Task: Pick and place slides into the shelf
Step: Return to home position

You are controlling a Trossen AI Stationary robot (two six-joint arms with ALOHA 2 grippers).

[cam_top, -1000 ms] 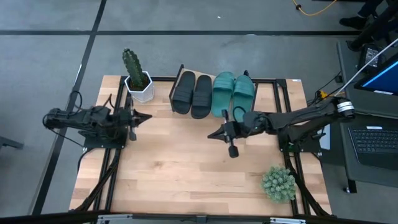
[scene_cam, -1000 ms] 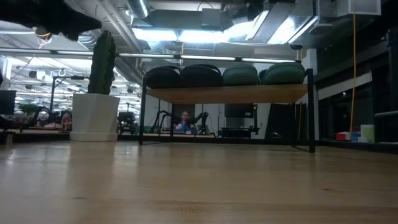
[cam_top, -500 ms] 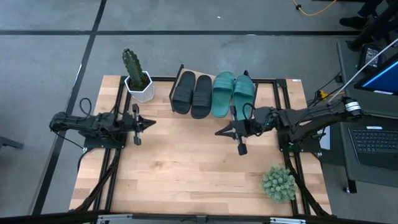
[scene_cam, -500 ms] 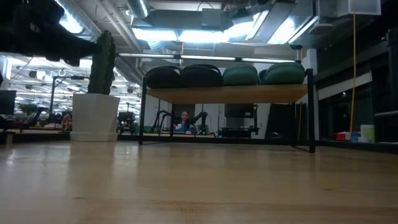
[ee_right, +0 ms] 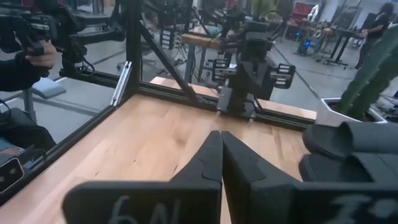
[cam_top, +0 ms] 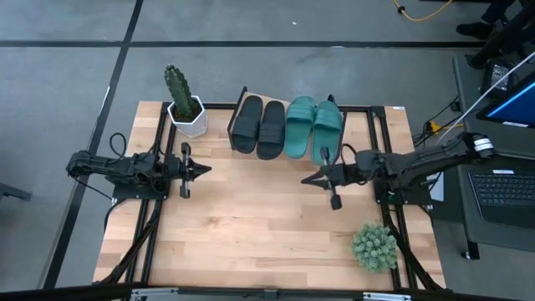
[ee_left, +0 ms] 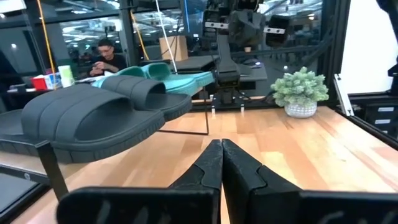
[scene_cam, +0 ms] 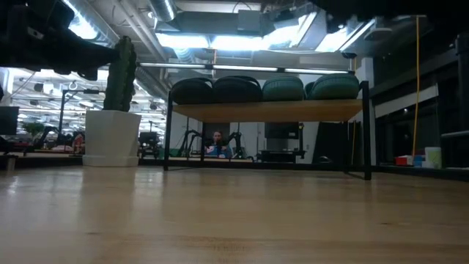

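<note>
As the right claw, pressed together, draws back from the shelf, left claw stays together.

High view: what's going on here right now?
All four are on the shelf: two black slides at its left and two teal slides at its right. Neither arm holds anything. The left pincer and the right pincer are both shut. They hover over the tabletop in front of the shelf, one to each side.
</note>
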